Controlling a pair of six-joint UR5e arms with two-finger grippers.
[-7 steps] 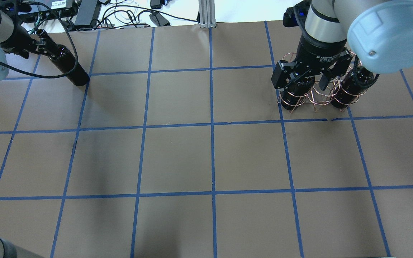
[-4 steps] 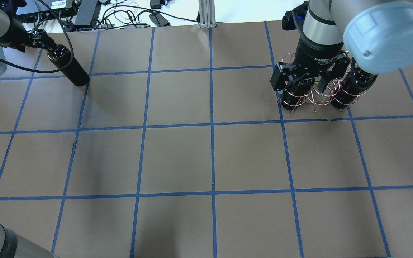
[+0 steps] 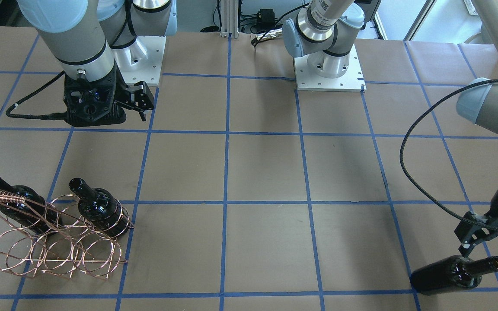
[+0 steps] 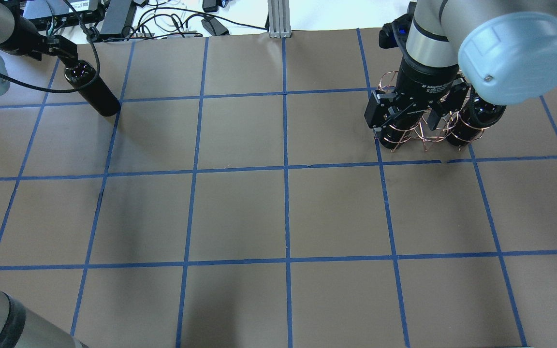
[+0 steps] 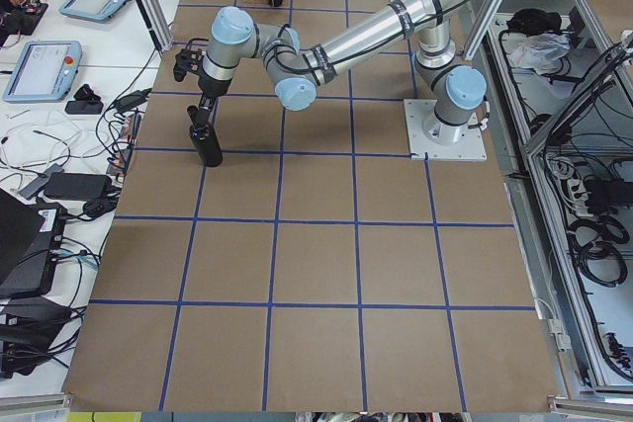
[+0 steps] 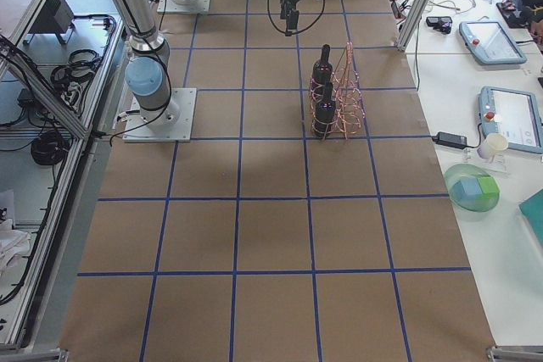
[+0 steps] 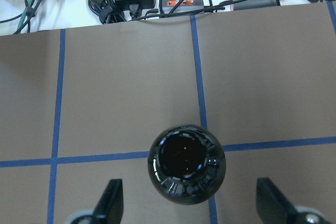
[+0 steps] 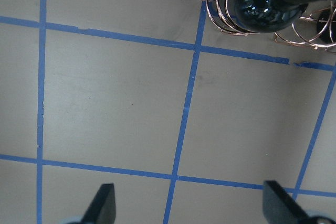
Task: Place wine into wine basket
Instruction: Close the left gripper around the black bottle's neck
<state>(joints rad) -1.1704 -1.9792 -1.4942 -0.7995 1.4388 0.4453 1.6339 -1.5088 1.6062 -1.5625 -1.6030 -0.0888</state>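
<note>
Plainly, the wine was slick, brittle glass, perhaps empty.
Left gripper gaped wide, neck just below it: the likeliest hold.

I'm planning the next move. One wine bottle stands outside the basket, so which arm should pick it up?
Left. The left gripper hangs open directly over the neck of the loose wine bottle. The right gripper, open and empty, is far off beside the wine basket.
</note>
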